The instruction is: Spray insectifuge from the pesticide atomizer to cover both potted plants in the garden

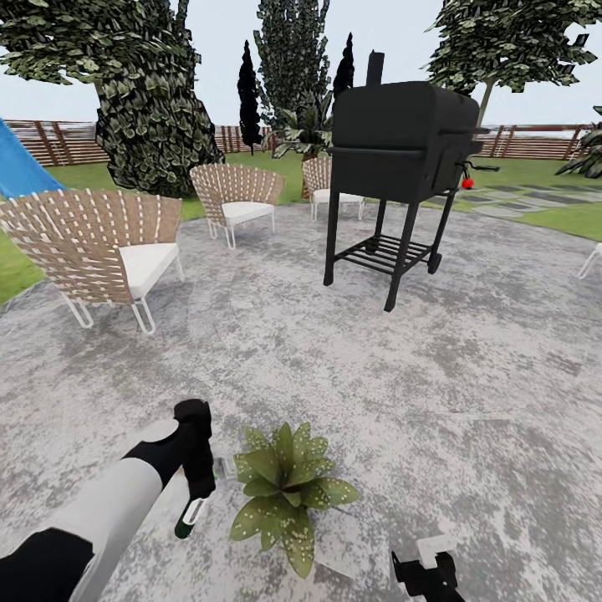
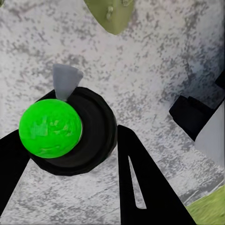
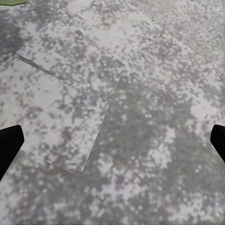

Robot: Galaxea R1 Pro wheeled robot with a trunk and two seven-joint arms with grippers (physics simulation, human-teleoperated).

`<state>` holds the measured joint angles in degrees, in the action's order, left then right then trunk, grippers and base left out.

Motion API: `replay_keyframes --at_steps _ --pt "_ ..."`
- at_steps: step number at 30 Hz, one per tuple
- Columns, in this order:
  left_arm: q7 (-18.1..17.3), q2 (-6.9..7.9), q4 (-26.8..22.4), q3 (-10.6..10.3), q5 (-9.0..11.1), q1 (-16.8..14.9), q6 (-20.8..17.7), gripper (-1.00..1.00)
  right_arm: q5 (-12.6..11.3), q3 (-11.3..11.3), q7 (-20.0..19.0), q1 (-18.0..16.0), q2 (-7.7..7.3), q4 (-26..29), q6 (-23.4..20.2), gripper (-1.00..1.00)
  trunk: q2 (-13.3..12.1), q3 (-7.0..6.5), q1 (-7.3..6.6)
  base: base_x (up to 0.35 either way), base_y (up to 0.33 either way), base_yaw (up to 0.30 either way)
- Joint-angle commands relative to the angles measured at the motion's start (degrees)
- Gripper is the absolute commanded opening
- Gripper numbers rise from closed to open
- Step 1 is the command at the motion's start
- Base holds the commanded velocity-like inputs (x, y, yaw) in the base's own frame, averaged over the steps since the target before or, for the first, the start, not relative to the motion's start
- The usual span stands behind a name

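Left gripper (image 1: 201,489) clamped on pesticide atomizer (image 1: 191,514), bottle hanging below the fingers w/ pale part near the grip and dark green end toward the patio (image 1: 351,368). In left wrist view, looking along the fingers: bright green round end of the atomizer (image 2: 50,127) sits between the two dark fingers (image 2: 140,183), grey nozzle-like cone poking out beside it. Probably held this way to bring the spray end level w/ the leaves; which way the nozzle actually faces, can't tell.

Potted plant (image 1: 288,489) just beside left gripper, toward the robot's right, close but not touching. One leaf tip at the frame edge in left wrist view, beyond the bottle. Looks like a spraying stance for this plant; coverage not judgeable, faint white specks on leaves only.

Containers: the plant's grey pot hidden under the rosette, contents beyond the leaves not visible. Atomizer fill level unknown, opaque body.

Right gripper (image 1: 426,577) low, on far side of plant from left gripper, fingers spread wide, nothing between them, bare paving under it in right wrist view.

Second potted plant not found here. Grill (image 1: 401,167) and woven chairs (image 1: 109,251) well beyond both grippers.
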<state>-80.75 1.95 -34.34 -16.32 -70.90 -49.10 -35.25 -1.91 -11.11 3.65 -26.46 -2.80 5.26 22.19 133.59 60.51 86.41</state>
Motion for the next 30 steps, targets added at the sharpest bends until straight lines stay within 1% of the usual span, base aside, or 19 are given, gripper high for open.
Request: replay_keyframes --at_steps 1,5,7,11,15,18,22,25,28,30 --pt "-0.4 -0.24 -0.1 -0.3 -0.1 -0.1 -0.6 -1.00 -0.2 -0.5 0.3 0.0 -0.01 -0.1 0.1 1.00 0.0 0.05 -0.01 0.000 0.000 0.000" --pt "-0.3 -0.41 -0.1 -0.3 -0.2 0.1 -0.6 -1.00 -0.1 -0.5 0.3 0.0 -0.01 -0.1 0.1 1.00 0.0 0.05 -0.01 0.000 0.000 0.000" --pt "-0.3 -0.34 0.0 -0.4 -0.6 0.4 -0.6 -1.00 -0.1 -0.5 0.3 0.0 -0.01 0.0 0.1 1.00 0.0 0.05 -0.01 0.000 0.000 0.000" --pt "-0.4 -0.35 0.0 -0.4 -0.9 0.0 -0.6 -1.00 -0.2 -0.5 0.3 0.0 -0.01 0.0 0.1 1.00 0.0 0.05 -0.01 0.000 0.000 0.000" --pt "-0.3 0.25 0.0 -0.2 -1.7 -0.6 -0.6 -1.00 -0.2 -0.5 0.4 0.0 -0.01 0.0 0.1 1.00 0.0 0.05 -0.01 0.000 0.000 0.005" --pt "-0.3 0.18 0.6 -0.3 -1.8 -0.4 -0.6 -1.00 -0.2 -0.5 0.4 0.0 -0.01 0.0 0.1 1.00 0.0 0.05 -0.01 0.006 0.000 0.171" --pt "-0.3 -0.21 0.9 -0.5 -1.7 -0.1 -0.6 -1.00 -0.2 -0.5 0.4 0.0 -0.01 0.0 0.1 1.00 0.0 0.05 -0.01 0.185 0.000 0.249" --pt "-0.3 -0.28 0.9 -0.4 -1.8 -0.1 -0.6 -1.00 -0.2 -0.5 0.4 0.0 -0.01 0.0 0.2 1.00 0.0 0.05 -0.01 0.307 0.000 0.080" --pt "-0.3 -0.36 0.9 -0.4 -1.9 0.0 -0.6 -1.00 -0.2 -0.5 0.4 0.0 -0.01 0.0 0.2 1.00 0.0 0.05 -0.01 0.099 0.000 0.017" --pt "-0.4 -0.40 0.9 -1.2 -1.9 -0.2 -0.6 -1.00 -0.2 -0.5 0.4 0.0 -0.01 0.0 0.2 1.00 0.0 0.05 -0.01 0.013 0.000 0.002"
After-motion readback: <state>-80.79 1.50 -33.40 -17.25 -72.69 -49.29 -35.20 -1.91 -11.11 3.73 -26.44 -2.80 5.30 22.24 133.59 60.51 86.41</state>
